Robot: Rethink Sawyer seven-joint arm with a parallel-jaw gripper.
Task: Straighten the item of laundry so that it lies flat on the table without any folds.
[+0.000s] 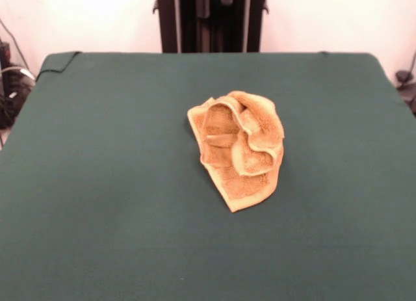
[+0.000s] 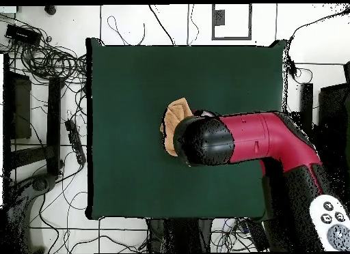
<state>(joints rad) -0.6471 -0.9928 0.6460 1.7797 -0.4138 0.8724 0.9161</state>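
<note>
We see the towel (image 1: 238, 148) lying near the middle of the big green table (image 1: 97, 216). It is not flat. It is all scrunched up into a lump, with wavy folds piled on top of each other. One corner points toward the near edge of the table in the front view, and the light hem runs along the folds. The rest of the green cloth around it is bare.

From above, we see the red and black arm (image 2: 253, 142) reaching over the table from one side. Its round black end sits right over the towel (image 2: 176, 111), so only a bit of orange peeks out beside it. We cannot see the gripper under the arm, so we cannot tell if it is open or closed.

Black cables (image 2: 51, 60) lie on the floor beside the table.
</note>
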